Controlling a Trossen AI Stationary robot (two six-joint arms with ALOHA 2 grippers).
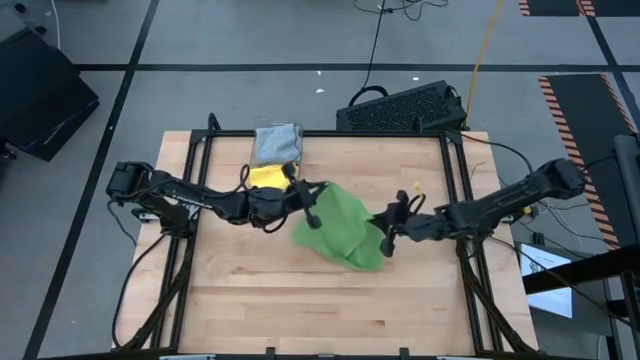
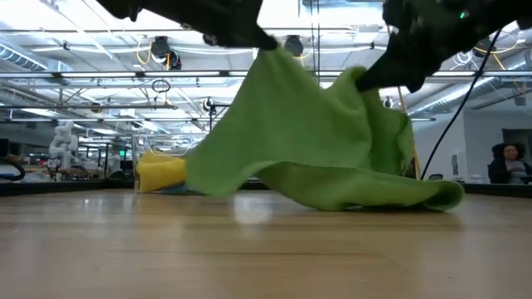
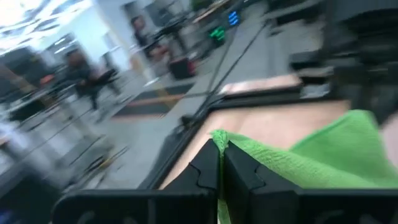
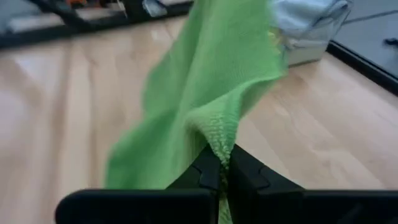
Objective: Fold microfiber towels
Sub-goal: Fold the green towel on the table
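A bright green microfiber towel (image 1: 342, 228) is held up between my two grippers at the table's middle, and its lower edge (image 2: 357, 196) drags on the wood. My left gripper (image 1: 314, 198) is shut on its far left part. My right gripper (image 1: 386, 232) is shut on its right part. A yellow towel (image 1: 268, 177) sits in a raised heap behind the left gripper. A grey towel (image 1: 277, 143) sits by the far edge, in or at a clear bin. My left gripper pinches a corner or edge of the green towel (image 3: 219, 138) between its two fingers, coming nearly level from the table's left. That part is lifted highest (image 2: 271, 53), and the cloth slopes down from it. My right gripper pinches a bunched fold of the green towel (image 4: 219, 138) between its two fingers, slanting down from the table's right. That part is lifted clear (image 2: 359, 80). The cloth hangs below it in slack folds, with its bottom on the table.
The yellow towel (image 2: 160, 173) lies close behind the green one. A black perforated box (image 1: 400, 108) stands on the floor beyond the far edge. Bare wood (image 1: 300, 310) stretches toward the near edge. A person (image 2: 507, 163) shows in the room at the right.
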